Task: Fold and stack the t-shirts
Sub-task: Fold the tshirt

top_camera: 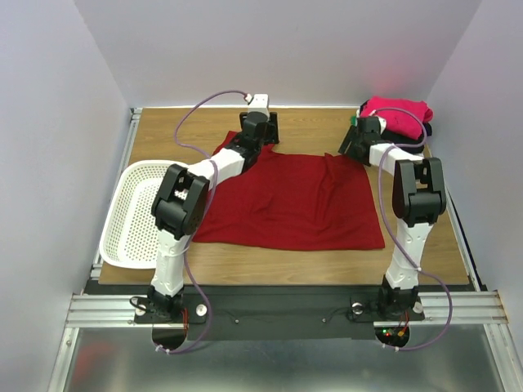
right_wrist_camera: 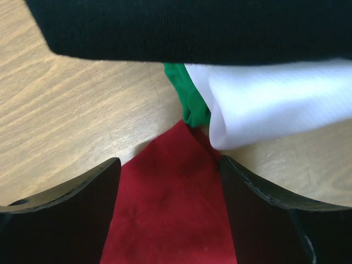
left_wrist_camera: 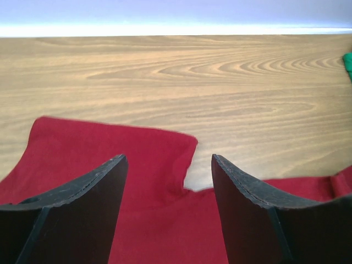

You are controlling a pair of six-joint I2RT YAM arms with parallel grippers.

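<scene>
A large dark red t-shirt (top_camera: 294,200) lies spread flat in the middle of the table. My left gripper (top_camera: 260,124) hovers over its far left sleeve (left_wrist_camera: 110,148), jaws open, with the cloth lying flat beneath them (left_wrist_camera: 169,157). My right gripper (top_camera: 357,135) is at the shirt's far right corner (right_wrist_camera: 170,209), and that red corner lies between its open jaws (right_wrist_camera: 169,162). Just beyond it is a pile: a pink t-shirt (top_camera: 398,110) on top, then a black t-shirt (right_wrist_camera: 192,27), a white one (right_wrist_camera: 275,104) and a green one (right_wrist_camera: 190,93).
A white perforated basket (top_camera: 135,212) stands at the left edge of the table. A small white box (top_camera: 259,101) with a purple cable sits on my left gripper. Bare wood (left_wrist_camera: 176,82) stretches beyond the left gripper. White walls close in three sides.
</scene>
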